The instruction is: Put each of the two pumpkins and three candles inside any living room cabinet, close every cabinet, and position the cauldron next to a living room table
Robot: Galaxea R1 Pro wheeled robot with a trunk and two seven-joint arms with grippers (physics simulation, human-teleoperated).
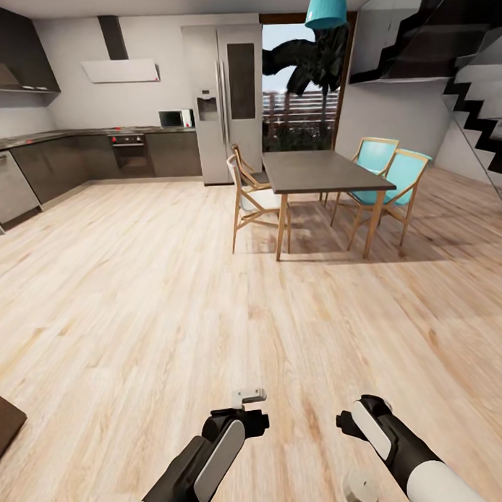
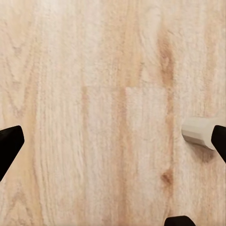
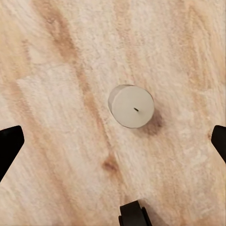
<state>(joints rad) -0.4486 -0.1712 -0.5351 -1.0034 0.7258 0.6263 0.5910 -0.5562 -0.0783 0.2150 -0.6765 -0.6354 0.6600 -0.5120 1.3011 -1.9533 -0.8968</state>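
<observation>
Open-plan room with pale plank floor [image 1: 173, 297], grey kitchen units [image 1: 53, 167] along the far left wall, fridge [image 1: 224, 100] at the back, dark dining table [image 1: 324, 172] with wooden and teal chairs, staircase [image 1: 477, 91] at far right. Not the living room's low furniture; a dark corner of something [image 1: 7, 422] just peeking in at the left edge, too little to name.

Both arms held low over bare floor. Left gripper [image 1: 245, 407] with fingers spread wide in the wrist view, nothing between them but planks; a pale stubby end [image 2: 200, 132] poking in beside one fingertip, too cropped to identify.

Right gripper [image 1: 355, 421] likewise spread, black fingertips [image 3: 9, 143] well apart at opposite sides of its wrist view. One candle [image 3: 131, 106] standing upright on the floor, wick up, roughly centred between those fingers and below them, apart from both. Same candle [image 1: 360, 488] at the bottom edge of the head view, just beside the right forearm.

Right arm clearly the nearer. Likely next move: straight descent, then closing across the candle's round sides. Upright axis, so any approach angle about equal; main risk a tip-over and roll from a glancing finger.
</observation>
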